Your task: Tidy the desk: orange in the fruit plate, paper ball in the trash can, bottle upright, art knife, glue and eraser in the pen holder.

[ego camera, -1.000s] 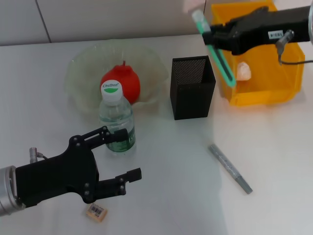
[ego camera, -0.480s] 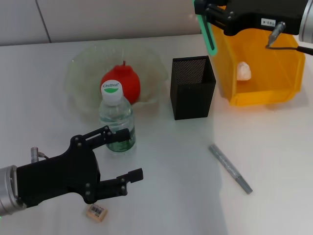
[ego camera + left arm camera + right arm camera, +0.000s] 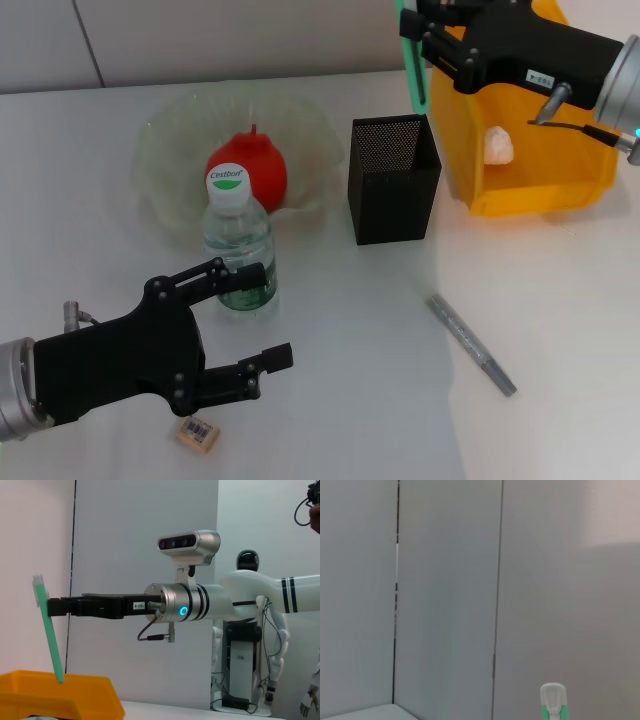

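Overhead, the right gripper (image 3: 425, 45) pinched the green glue stick (image 3: 412, 62) nearly upright above the black mesh pen holder (image 3: 393, 178), at its twelve o'clock. The left gripper (image 3: 255, 315) hung spread above the worktop (image 3: 330, 400), the eraser (image 3: 198, 433) lying at its seven o'clock and the upright bottle (image 3: 237, 238) at its twelve. The art knife (image 3: 471, 343) lay at the holder's five o'clock.

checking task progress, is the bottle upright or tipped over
Upright: the bottle stands on its base on the table, cap on top, in front of the fruit plate.
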Controlling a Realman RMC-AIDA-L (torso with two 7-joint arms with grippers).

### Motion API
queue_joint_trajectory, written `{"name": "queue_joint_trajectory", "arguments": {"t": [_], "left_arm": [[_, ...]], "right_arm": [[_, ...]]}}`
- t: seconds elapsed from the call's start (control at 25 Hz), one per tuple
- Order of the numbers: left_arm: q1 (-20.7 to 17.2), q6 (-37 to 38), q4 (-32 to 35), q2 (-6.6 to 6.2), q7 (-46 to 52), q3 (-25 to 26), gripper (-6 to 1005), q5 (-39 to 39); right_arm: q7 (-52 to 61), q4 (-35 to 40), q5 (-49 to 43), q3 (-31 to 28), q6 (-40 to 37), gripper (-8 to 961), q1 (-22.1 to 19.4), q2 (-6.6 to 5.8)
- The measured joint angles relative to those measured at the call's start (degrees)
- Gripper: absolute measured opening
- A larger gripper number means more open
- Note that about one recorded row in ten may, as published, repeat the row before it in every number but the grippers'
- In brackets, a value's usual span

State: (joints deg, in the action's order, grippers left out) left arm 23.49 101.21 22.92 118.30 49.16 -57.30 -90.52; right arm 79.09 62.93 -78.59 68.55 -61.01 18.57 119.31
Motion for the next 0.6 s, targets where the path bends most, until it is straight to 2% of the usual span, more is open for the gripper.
{"name": "queue_joint_trajectory", "arguments": {"t": [0.24,0.36,0.6], "left_arm": [[-0.2,0.0,0.0,0.0,-0.2,0.0,799,0.0],[-0.2,0.0,0.0,0.0,-0.2,0.0,799,0.0],[0.0,0.0,-0.1,0.05,-0.5,0.0,799,0.0]], "right_arm": [[-0.7,-4.5,2.7,-3.4,-3.0,168,0.4,-0.07],[-1.6,-10.2,3.8,-7.9,-7.3,168,2.6,-0.13],[-6.5,-15.9,4.1,-10.2,-8.8,169,4.3,-0.14]]}}
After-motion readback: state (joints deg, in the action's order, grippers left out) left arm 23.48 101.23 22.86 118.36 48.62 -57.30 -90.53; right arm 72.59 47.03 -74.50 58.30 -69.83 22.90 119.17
